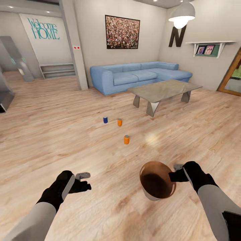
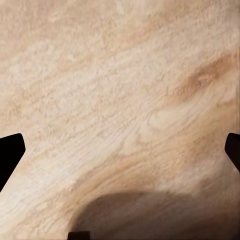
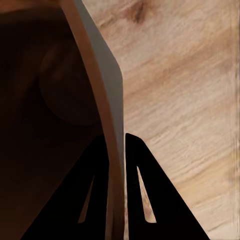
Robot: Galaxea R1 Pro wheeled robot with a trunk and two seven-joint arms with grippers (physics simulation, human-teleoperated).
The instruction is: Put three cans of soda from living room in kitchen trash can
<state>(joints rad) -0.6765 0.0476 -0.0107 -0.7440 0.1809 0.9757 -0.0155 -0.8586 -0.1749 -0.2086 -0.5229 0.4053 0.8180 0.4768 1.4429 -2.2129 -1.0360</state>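
Note:
Three soda cans stand on the wood floor ahead of me: a dark blue one [image 1: 105, 119], an orange one [image 1: 119, 122] beside it, and a nearer orange one [image 1: 126, 139]. My right gripper [image 1: 173, 175] is shut on the rim of the trash can [image 1: 157, 183], which hangs above the floor showing its brown inside. In the right wrist view the two fingers [image 3: 95, 200] pinch the pale wall of the trash can [image 3: 107, 100]. My left gripper [image 1: 84, 182] is open above bare floor, its fingertips [image 2: 11, 150] wide apart with nothing between them.
A grey glass-topped coffee table [image 1: 164, 89] stands beyond the cans, with a light-blue sectional sofa [image 1: 134, 76] behind it. A pillar [image 1: 75, 43] rises at the left of the sofa. Open wood floor [image 1: 67, 134] lies between me and the cans.

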